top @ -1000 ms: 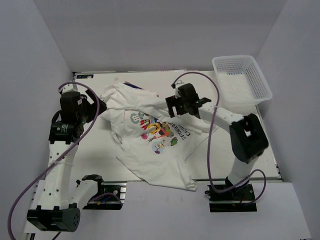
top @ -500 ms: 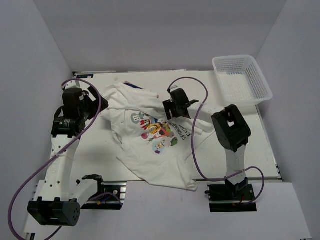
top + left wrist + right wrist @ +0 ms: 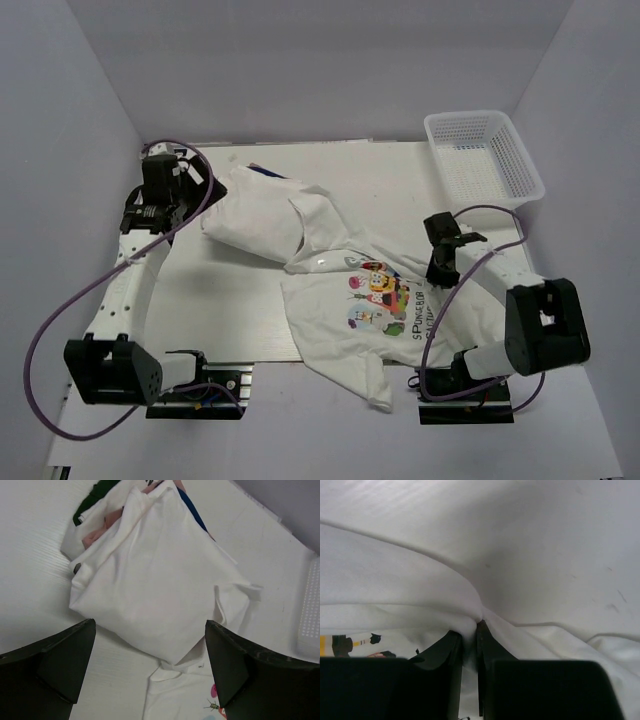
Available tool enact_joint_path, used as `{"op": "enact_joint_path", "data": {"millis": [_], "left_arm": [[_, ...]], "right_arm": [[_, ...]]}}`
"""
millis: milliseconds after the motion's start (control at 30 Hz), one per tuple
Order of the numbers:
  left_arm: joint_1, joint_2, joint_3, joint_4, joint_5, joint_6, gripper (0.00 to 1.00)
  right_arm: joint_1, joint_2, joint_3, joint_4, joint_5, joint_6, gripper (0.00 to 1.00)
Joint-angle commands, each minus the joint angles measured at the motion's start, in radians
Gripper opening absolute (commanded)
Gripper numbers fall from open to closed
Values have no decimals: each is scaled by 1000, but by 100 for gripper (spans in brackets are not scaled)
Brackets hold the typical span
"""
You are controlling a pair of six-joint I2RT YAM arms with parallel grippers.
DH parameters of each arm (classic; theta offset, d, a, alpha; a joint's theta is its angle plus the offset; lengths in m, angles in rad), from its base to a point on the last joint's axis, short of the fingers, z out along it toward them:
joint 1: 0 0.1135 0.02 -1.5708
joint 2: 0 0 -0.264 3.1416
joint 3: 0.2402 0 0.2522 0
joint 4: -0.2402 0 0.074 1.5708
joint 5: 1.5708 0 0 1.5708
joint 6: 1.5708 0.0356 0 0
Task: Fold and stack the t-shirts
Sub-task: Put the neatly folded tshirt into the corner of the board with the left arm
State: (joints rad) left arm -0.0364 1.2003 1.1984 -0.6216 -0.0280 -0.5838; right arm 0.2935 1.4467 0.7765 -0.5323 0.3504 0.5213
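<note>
Top external view has the white cotton t-shirt with the colourful cartoon chest print [image 3: 365, 310] spread loosely over the near right part of the white table [image 3: 200, 300]. One sleeve spills over the near edge. The right gripper [image 3: 437, 278] sits at the shirt's right side beside the dark lettering. In the right wrist view its fingers [image 3: 451, 652] are pressed together on a raised ridge of cloth. That pinch looks meant to draw the shirt clear of the other laundry so it can be laid flat for folding.

The rumpled heap of plain white cloth [image 3: 262, 215] lies toward the far left of the table, touching the printed shirt's upper corner. The left gripper [image 3: 185, 170] hovers at the heap's left side, jaws spread wide and holding nothing, probably waiting to take the next garment. The white plastic mesh basket [image 3: 480, 116] stands at the far right corner.

How many shirts the heap holds cannot be told. Dark green, pink and blue scraps peep from under its far side in the left wrist view, unidentifiable. The right wrist view shows little but cloth, and the printed shirt's other sleeve is hard to trace.
</note>
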Motion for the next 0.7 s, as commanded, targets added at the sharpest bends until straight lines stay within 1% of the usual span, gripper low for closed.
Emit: {"op": "enact_joint_path", "data": {"millis": [0, 33, 100, 133, 167, 200, 233, 267, 300, 333, 367, 467, 500, 533, 567, 600, 667], "left_arm": [[-5, 60, 43, 31, 105, 21, 100], [-5, 85, 62, 43, 155, 32, 100], [-5, 168, 90, 43, 194, 44, 100], [-14, 197, 104, 43, 230, 55, 100], [-14, 226, 136, 43, 246, 55, 100], [-14, 252, 153, 43, 246, 55, 100], [-25, 298, 173, 60, 261, 68, 100], [-37, 318, 173, 69, 272, 68, 100], [-37, 341, 187, 80, 272, 85, 100], [-51, 363, 199, 92, 284, 94, 100], [-65, 421, 216, 83, 269, 85, 100], [-89, 534, 311, 7, 229, 85, 100], [-89, 603, 335, -19, 183, 85, 100], [-100, 634, 380, -79, 139, 85, 100], [-100, 663, 400, -110, 93, 97, 100], [-111, 688, 417, -134, 10, 107, 100], [-111, 755, 449, -186, -76, 116, 100]], "right_arm": [[-53, -86, -5, -161, 88, 68, 16], [-63, -116, 3, -176, 93, 56, 19], [-102, -131, 20, -190, 98, 52, 28], [-106, -143, 33, -195, 91, 43, 39], [-123, -149, 38, -195, 76, 25, 50], [-126, -161, 62, -189, 59, 7, 65], [-123, -183, 69, -145, 38, -42, 90], [-117, -193, 75, -126, -70, -102, 90], [-116, -221, 79, -83, -115, -151, 90], [-117, -233, 87, -49, -151, -156, 90], [-117, -256, 92, -37, -207, -158, 90], [-111, -243, 116, 18, -266, -159, 90], [-111, -238, 116, 20, -298, -164, 90], [-108, -230, 118, 37, -327, -161, 90], [-108, -215, 119, 41, -338, -152, 90], [-106, -209, 118, 46, -343, -132, 90], [-103, -183, 115, 40, -334, -106, 90]]}}
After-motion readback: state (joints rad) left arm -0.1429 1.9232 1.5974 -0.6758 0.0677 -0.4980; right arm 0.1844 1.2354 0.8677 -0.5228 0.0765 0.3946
